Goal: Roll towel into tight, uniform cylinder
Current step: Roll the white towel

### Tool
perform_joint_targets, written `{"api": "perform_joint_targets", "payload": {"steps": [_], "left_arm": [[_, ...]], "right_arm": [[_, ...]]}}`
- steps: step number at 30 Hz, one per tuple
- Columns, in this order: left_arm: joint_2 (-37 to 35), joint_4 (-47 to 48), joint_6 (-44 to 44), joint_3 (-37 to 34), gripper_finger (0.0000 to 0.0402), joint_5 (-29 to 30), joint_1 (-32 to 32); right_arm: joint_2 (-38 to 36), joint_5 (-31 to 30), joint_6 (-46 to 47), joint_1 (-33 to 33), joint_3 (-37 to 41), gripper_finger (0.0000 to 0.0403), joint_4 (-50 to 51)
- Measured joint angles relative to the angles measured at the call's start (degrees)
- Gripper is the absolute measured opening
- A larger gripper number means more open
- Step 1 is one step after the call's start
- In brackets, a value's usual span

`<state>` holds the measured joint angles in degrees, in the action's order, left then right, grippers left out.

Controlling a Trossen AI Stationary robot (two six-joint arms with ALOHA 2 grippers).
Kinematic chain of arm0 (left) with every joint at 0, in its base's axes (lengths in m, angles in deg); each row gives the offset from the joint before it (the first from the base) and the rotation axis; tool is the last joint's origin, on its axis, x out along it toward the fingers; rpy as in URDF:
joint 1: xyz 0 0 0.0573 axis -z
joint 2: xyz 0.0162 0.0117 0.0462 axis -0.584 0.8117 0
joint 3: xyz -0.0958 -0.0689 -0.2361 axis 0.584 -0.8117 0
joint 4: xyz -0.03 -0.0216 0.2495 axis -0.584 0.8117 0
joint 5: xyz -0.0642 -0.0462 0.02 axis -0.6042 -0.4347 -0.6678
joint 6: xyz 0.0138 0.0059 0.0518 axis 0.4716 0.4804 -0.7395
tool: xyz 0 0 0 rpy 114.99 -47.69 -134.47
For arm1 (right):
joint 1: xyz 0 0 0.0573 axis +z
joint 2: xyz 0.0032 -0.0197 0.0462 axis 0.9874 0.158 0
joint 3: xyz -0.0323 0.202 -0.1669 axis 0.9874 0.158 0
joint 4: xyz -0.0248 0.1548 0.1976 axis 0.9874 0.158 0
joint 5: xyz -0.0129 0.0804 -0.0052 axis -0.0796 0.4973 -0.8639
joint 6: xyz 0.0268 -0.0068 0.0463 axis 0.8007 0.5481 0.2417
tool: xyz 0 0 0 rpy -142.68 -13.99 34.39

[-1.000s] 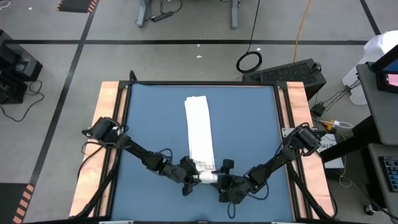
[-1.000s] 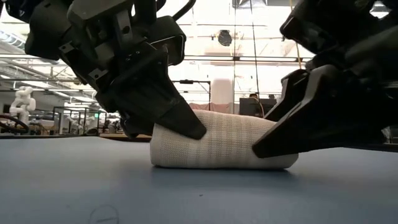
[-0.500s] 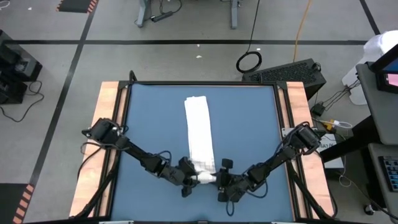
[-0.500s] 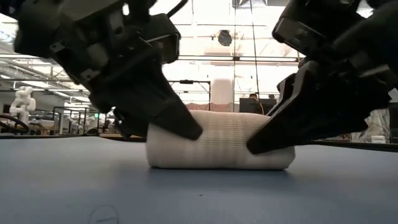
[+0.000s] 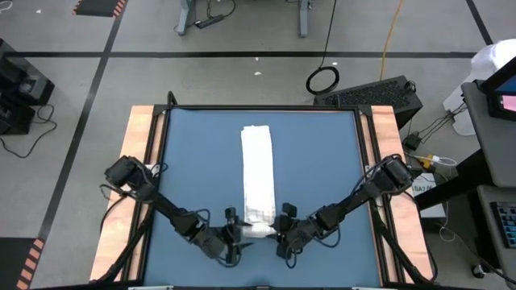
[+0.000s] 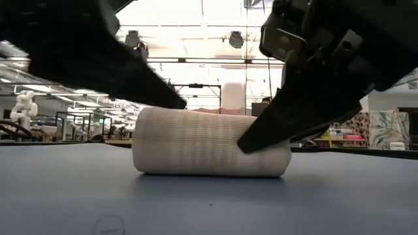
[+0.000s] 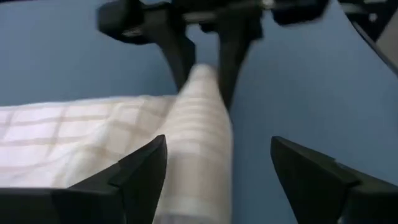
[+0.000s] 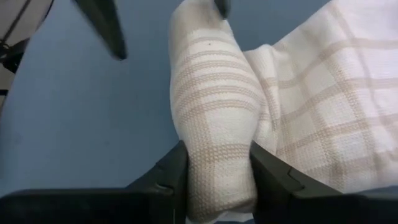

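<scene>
while the right gripper jaws pinch the towel roll's end (left gripper jaws gape astride it).

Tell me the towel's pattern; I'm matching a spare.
The towel is white with a thin beige-grey grid, striped where rolled. The right wrist view shows it best.

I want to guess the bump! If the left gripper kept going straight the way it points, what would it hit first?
Probably the towel roll, lying between the open left gripper fingers. Beyond it waits the right gripper, pinching the roll's far end.
</scene>
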<state>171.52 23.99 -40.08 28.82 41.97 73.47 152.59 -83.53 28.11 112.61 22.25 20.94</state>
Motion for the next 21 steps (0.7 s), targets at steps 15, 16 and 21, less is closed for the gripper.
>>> {"api": "perform_joint_targets", "payload": {"steps": [15, 16, 21], "left_arm": [[2.83, -0.18, -0.40, 0.11, 0.0290, 6.84, 4.46], [2.83, -0.16, -0.52, 0.11, 0.0290, 6.84, 4.46], [4.16, -0.46, -0.63, 0.20, 0.0287, 6.51, 3.59]], "right_arm": [[-0.04, 7.82, 1.55, -3.21, 0.13, 0.0116, -1.60], [-0.04, 7.74, 1.67, -3.21, 0.13, 0.0116, -1.60], [-0.04, 7.66, 2.75, -3.21, 0.13, 0.0116, -1.62]]}}
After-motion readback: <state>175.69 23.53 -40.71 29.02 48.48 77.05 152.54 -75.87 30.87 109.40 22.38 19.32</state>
